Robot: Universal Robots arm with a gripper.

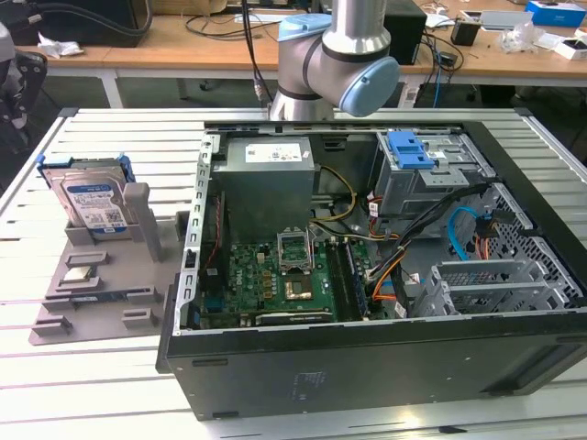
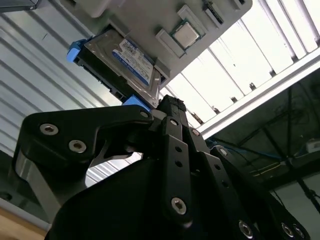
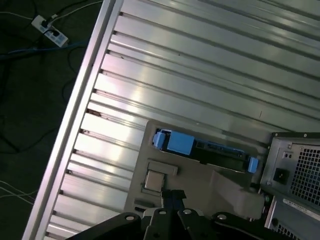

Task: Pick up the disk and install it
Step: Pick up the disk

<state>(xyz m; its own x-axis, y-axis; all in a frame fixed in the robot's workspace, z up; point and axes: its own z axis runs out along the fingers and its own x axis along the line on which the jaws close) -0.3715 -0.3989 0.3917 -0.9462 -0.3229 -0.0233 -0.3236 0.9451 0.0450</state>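
Task not started: the disk point(image 1: 92, 197) is seen upright in the grey holder point(image 1: 92, 298) on the bench point(image 1: 92, 390), at the exterior view's left of the open computer case point(image 1: 367, 371), ungripped, the hand point(image 3: 171, 194) closed on nothing; pickup and install are left.

A silver ribbed aluminium-slat desk point(image 1: 101, 403) fills the foreground, and its long grooves catch bright glare in the first wrist view. Behind it in the exterior view stands a long pale wooden desk point(image 1: 183, 41) strewn with black cables point(image 1: 213, 26) and a flat blue box point(image 1: 555, 11). On the dark floor point(image 3: 30, 125) beside the slatted desk lie a white power strip point(image 3: 50, 31) and a thin blue cord point(image 3: 35, 50).
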